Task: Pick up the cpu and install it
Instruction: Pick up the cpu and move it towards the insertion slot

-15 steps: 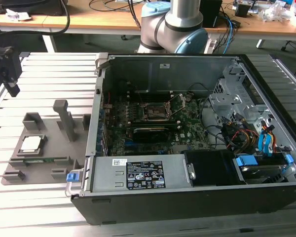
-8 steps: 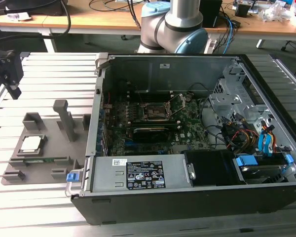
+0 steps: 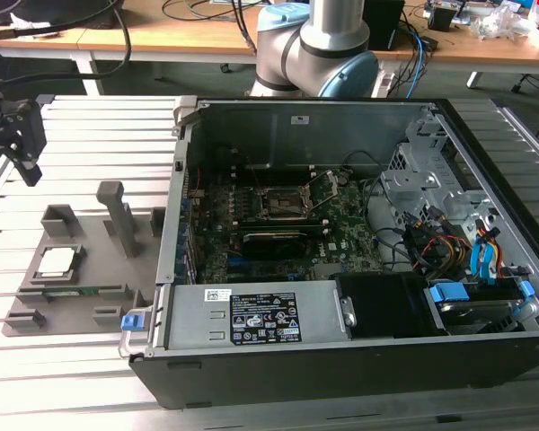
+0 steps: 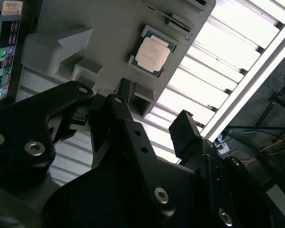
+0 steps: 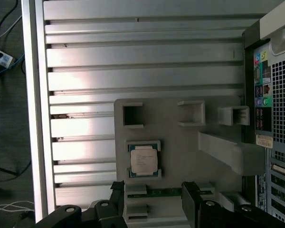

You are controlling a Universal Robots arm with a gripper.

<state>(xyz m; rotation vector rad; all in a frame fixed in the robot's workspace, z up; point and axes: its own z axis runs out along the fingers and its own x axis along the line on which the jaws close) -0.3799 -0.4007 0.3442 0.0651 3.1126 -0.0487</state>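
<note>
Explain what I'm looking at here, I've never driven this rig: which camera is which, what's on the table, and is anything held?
The exterior view comes from a camera off the machine: the robot arm rises behind an open computer case on a slatted metal table. Both wrist views ride on the arm and look past its black jaws, which stand open and hold nothing. Below them lies a grey holder tray beside the case, with the cpu sitting in its square pocket, untouched. Inside the case, the motherboard's black socket frame is in view.
</note>
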